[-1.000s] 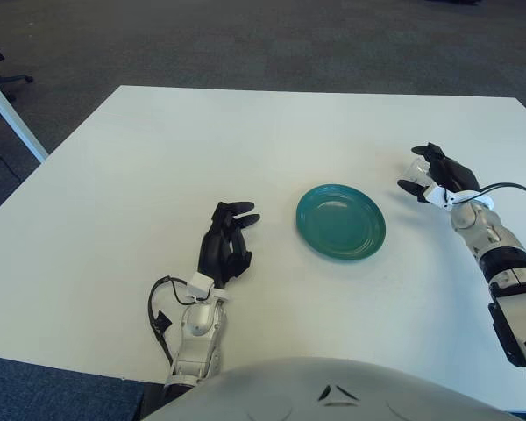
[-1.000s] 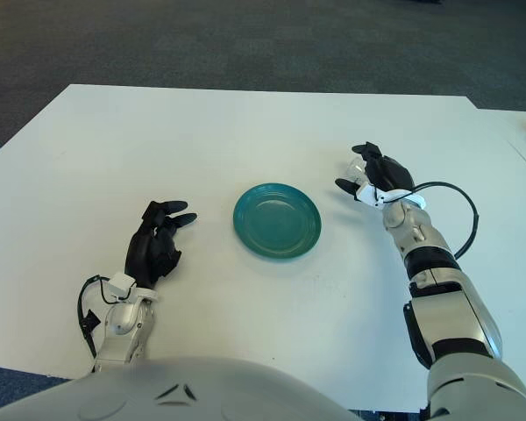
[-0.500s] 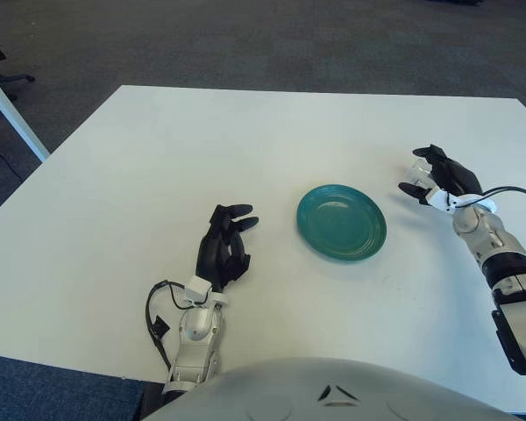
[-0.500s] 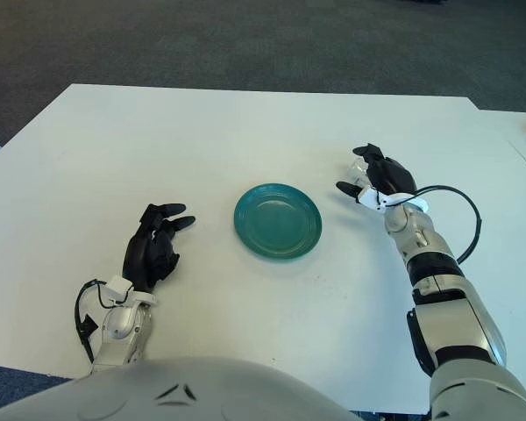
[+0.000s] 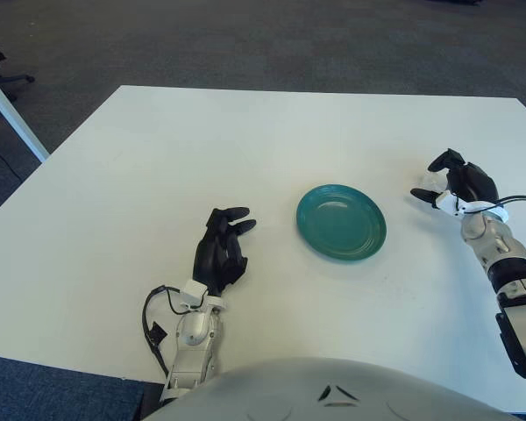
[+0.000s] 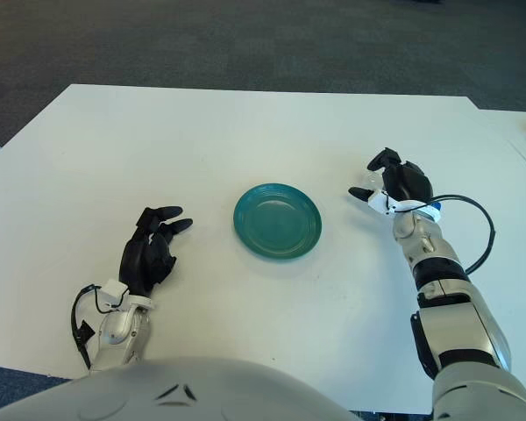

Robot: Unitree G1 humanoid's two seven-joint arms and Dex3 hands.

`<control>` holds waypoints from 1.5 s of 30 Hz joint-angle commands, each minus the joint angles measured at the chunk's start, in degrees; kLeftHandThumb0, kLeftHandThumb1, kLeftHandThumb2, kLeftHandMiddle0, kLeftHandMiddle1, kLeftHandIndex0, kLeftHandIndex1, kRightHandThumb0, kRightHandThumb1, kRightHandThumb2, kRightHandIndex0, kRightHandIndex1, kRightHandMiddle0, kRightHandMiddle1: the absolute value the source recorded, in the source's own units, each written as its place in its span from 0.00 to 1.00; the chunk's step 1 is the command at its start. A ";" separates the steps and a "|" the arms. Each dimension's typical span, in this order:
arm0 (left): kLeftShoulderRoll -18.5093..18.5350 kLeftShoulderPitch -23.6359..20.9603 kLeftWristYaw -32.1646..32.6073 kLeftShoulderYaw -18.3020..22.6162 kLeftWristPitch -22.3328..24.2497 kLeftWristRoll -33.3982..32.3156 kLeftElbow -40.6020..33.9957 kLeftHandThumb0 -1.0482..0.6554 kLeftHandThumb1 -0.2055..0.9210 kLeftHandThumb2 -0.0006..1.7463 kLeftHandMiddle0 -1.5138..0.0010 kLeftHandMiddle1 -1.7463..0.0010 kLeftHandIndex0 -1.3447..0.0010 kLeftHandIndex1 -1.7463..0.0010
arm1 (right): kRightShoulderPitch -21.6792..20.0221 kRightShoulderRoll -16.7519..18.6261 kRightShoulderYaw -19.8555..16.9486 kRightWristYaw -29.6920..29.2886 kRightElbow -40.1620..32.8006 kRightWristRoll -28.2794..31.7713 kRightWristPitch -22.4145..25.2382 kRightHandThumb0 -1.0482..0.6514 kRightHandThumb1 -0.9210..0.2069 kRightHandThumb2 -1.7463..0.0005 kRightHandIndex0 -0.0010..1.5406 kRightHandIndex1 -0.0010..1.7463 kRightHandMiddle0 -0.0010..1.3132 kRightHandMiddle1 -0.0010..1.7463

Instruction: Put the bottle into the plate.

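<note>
A teal plate lies empty on the white table, right of centre. My right hand hovers to the right of the plate, a short gap away, with its fingers curled around a small clear bottle. Most of the bottle is hidden by the black fingers, and a bit of blue shows at the wrist side. My left hand shows to the left of the plate near the table's front, fingers relaxed and holding nothing.
A cable loops from my right wrist over the table's right part. Another white table's leg stands at the far left, and a second tabletop adjoins on the right. Dark carpet lies beyond the far edge.
My right hand has moved right and slightly down, away from the plate, still holding the bottle. My left hand has drawn back a little toward the front edge.
</note>
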 commanded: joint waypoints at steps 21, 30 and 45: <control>-1.50 -0.22 -6.17 2.05 -9.06 -8.95 8.76 0.23 1.00 0.46 0.69 0.46 0.79 0.31 | 9.52 2.65 -10.44 11.10 -26.42 10.69 13.39 0.32 0.63 0.17 0.79 1.00 0.53 1.00; -2.04 -0.89 -8.25 2.27 -11.73 -10.75 10.04 0.26 1.00 0.46 0.68 0.48 0.83 0.32 | 9.27 2.27 -10.97 12.84 -26.69 10.65 12.64 0.32 0.63 0.17 0.79 1.00 0.53 1.00; -2.31 -1.41 -10.02 2.98 -12.65 -12.10 10.76 0.26 1.00 0.47 0.67 0.50 0.84 0.32 | 9.37 2.60 -10.51 11.96 -25.92 8.50 11.59 0.31 0.66 0.15 0.79 1.00 0.55 1.00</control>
